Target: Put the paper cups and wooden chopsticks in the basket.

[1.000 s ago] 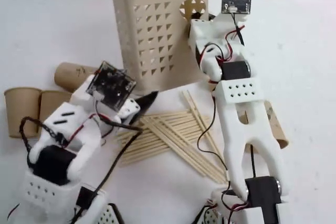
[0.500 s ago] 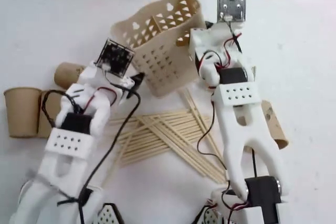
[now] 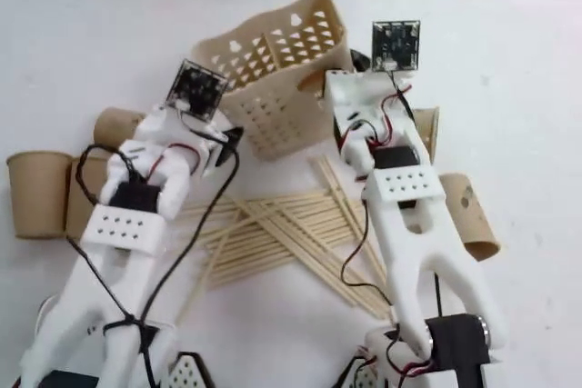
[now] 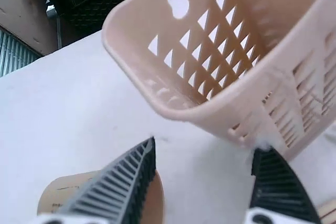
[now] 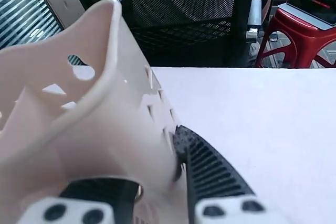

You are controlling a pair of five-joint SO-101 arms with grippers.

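Our right fingers (image 5: pixel 210 171) clamp the basket (image 3: pixel 273 79) wall, holding it tipped at upper centre of the desk (image 3: pixel 527 88). Our left fingers (image 4: pixel 126 177) hang spread just beside it. We should lower the basket until it stands upright, then bring in the paper cups (image 3: pixel 38 193) from the left edge and the mid-frame chopsticks (image 3: pixel 282 233).

No legible text, small dark marks on paper cup (image 3: pixel 470 216) unreadable

The left arm (image 3: pixel 123 224) and right arm (image 3: pixel 409 224) have white plastic shells, black motors, red-and-black cables and black ribbed tool fingers (image 4: pixel 123 182).
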